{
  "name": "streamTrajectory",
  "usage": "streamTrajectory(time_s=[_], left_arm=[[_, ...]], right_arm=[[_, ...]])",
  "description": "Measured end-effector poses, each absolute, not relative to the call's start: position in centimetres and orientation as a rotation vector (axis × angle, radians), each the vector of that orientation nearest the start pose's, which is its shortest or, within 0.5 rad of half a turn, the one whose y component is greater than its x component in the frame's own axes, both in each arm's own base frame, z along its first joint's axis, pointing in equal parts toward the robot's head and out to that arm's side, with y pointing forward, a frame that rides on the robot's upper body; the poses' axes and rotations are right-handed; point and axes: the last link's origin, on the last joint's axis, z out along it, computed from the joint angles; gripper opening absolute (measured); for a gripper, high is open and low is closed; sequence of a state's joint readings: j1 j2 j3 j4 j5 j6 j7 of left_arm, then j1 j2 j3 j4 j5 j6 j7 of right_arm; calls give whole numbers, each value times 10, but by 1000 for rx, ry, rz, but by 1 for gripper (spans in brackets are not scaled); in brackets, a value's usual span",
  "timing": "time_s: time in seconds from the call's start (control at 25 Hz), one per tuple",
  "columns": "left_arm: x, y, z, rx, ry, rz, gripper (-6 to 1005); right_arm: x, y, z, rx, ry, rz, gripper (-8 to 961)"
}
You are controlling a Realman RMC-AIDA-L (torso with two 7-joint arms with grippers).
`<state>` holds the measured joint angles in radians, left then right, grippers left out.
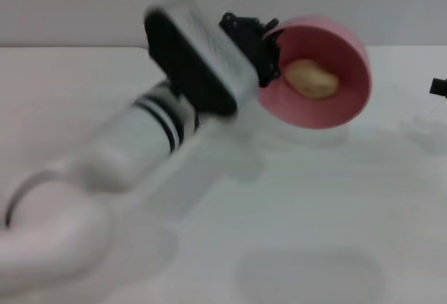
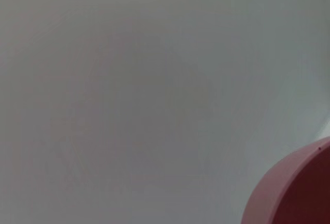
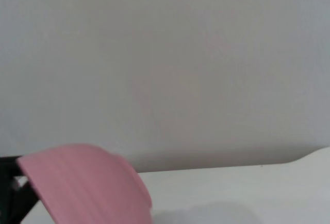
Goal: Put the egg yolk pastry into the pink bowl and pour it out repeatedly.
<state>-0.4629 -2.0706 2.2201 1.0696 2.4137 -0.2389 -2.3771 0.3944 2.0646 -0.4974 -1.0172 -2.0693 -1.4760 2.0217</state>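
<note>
My left gripper (image 1: 269, 49) is shut on the rim of the pink bowl (image 1: 342, 105) and holds it lifted above the table, tipped on its side with the opening facing the head camera. The egg yolk pastry (image 1: 311, 78) lies inside the tilted bowl, against its lower wall. A part of the bowl's pink wall shows in the left wrist view (image 2: 294, 193), and its outside shows in the right wrist view (image 3: 87, 185). Only a small dark part of the right gripper (image 1: 438, 87) shows at the right edge of the head view.
A white table (image 1: 314, 213) spreads under the bowl, with a plain pale wall (image 1: 70, 3) behind it. My left arm (image 1: 126, 150) crosses the left half of the head view.
</note>
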Motion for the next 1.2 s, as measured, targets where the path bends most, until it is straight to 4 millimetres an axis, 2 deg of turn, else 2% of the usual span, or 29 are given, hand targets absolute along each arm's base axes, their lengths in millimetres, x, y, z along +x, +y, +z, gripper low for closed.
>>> streamTrajectory(time_s=[0.08, 0.28, 0.44, 0.6, 0.76, 0.84, 0.88, 0.92, 0.96, 1.2], left_arm=[[-126, 347, -114, -2056, 358, -393, -2], [-132, 329, -123, -1891, 780, -272, -1], [-145, 319, -133, -1832, 996, -116, -1], [-149, 318, -135, -1826, 1032, -83, -1], [-151, 321, -133, -1838, 986, -84, -1], [-150, 325, -127, -1850, 877, -124, -1], [-150, 325, -127, -1850, 877, -124, -2], [-144, 338, -114, -1861, 656, -212, -2], [-141, 347, -105, -1867, 526, -256, -2], [-137, 400, -66, -1977, -8, -346, -1]], right_arm=[[314, 329, 101, -2138, 1269, 685, 414], [315, 329, 98, -2139, 1285, 693, 426], [314, 330, 97, -2141, 1286, 701, 436], [311, 333, 96, -2146, 1280, 713, 446], [310, 334, 95, -2149, 1278, 713, 456], [310, 334, 94, -2150, 1277, 715, 462], [309, 334, 94, -2152, 1275, 715, 464], [309, 334, 94, -2156, 1273, 716, 467], [308, 335, 93, -2163, 1269, 715, 469], [298, 340, 82, -2230, 1257, 703, 484]])
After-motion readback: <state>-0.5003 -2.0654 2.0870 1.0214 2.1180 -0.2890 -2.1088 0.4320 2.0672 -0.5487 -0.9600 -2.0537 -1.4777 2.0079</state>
